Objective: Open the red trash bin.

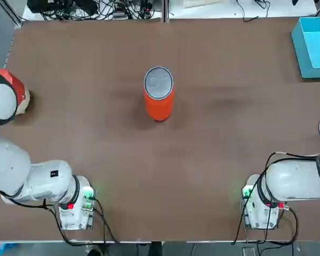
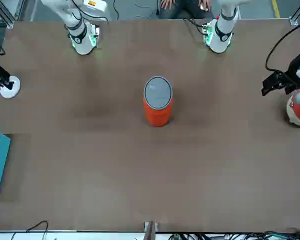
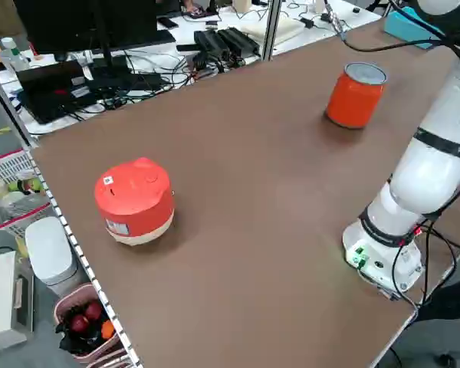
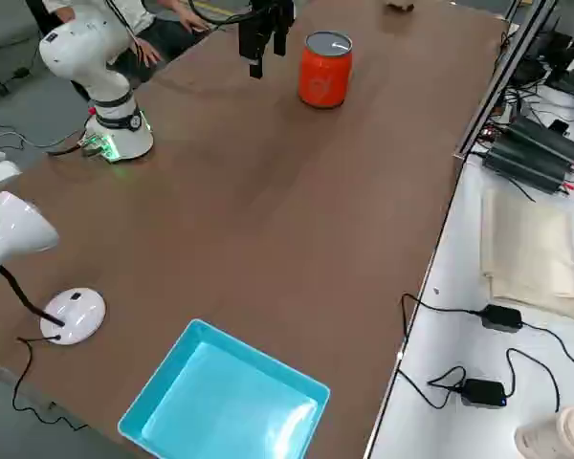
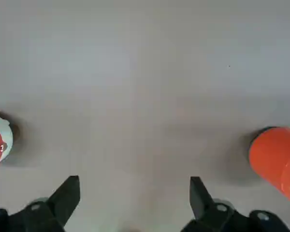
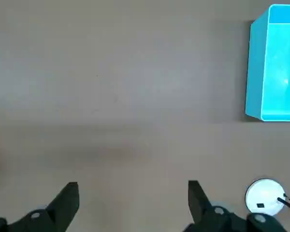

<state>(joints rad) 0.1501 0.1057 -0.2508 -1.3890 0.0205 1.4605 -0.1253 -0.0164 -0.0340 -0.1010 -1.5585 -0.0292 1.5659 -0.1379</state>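
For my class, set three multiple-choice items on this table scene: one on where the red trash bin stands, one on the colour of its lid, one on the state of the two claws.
1. Where does the red trash bin stand?
A. Near the middle of the table
B. Inside the blue box
C. Beside the left arm's base

2. What colour is the bin's lid?
A. Blue
B. Grey
C. Yellow

3. What state are the two claws in?
A. Both shut on the bin
B. One open, one shut
C. Both open and empty

Answers:
1. A: the red trash bin stands alone mid-table, far from the blue box.
2. B: the top view shows a round grey lid, closed.
3. C: the left claw and right claw each show spread fingers with only bare table between.
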